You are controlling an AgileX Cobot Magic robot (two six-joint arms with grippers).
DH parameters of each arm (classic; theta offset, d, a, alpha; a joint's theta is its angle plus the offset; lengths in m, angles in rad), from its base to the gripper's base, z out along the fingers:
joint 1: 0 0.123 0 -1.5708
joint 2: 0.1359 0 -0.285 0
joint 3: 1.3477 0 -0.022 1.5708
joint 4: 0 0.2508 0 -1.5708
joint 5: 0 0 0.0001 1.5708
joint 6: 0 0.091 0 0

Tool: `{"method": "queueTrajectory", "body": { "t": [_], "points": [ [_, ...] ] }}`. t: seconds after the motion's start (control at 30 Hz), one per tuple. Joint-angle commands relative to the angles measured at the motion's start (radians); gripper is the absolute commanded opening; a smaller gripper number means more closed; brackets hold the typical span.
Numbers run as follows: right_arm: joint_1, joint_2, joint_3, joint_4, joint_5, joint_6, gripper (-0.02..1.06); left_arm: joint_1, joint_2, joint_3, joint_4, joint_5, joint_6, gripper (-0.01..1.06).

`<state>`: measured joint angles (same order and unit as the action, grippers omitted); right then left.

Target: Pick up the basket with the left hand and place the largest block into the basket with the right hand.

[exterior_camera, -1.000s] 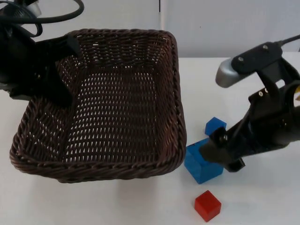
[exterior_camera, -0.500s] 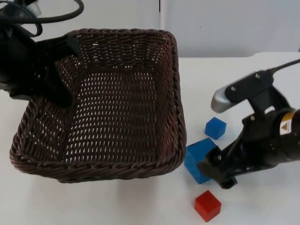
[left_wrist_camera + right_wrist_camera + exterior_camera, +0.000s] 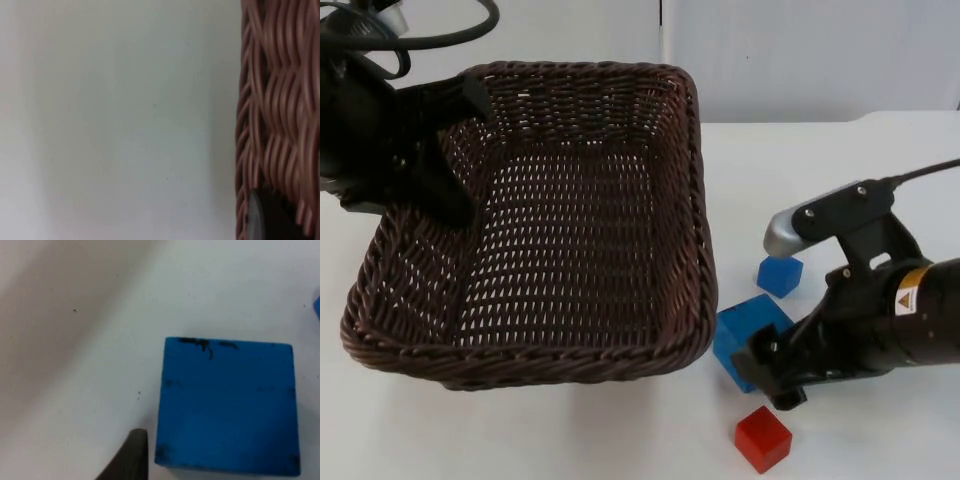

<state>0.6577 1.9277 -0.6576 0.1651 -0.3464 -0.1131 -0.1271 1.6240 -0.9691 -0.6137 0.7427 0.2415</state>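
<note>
Top view gives us the left gripper (image 3: 448, 150) clamped on the far-left rim of the brown wicker basket (image 3: 580, 350). The right gripper (image 3: 770, 375) sits low over the large blue block (image 3: 740, 335) just right of the basket; its fingers are spread open.

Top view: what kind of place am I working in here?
Probably a lab test bench: a bare white table top ending at a grey partition wall, set with only a wicker basket and plain coloured blocks like the large blue block.
</note>
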Motion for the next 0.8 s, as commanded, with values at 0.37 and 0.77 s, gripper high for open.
{"method": "queueTrajectory", "body": {
  "t": [0.37, 0.77],
  "points": [
    [0.005, 0.014, -0.025, -0.006, -0.039, 0.038, 1.03, 0.000, -0.004, -0.001, -0.025, -0.004, -0.004, 0.00],
    [0.005, 0.022, -0.025, -0.006, 0.001, 0.038, 0.70, 0.000, -0.004, -0.001, -0.029, -0.008, -0.004, 0.00]
  ]
}}
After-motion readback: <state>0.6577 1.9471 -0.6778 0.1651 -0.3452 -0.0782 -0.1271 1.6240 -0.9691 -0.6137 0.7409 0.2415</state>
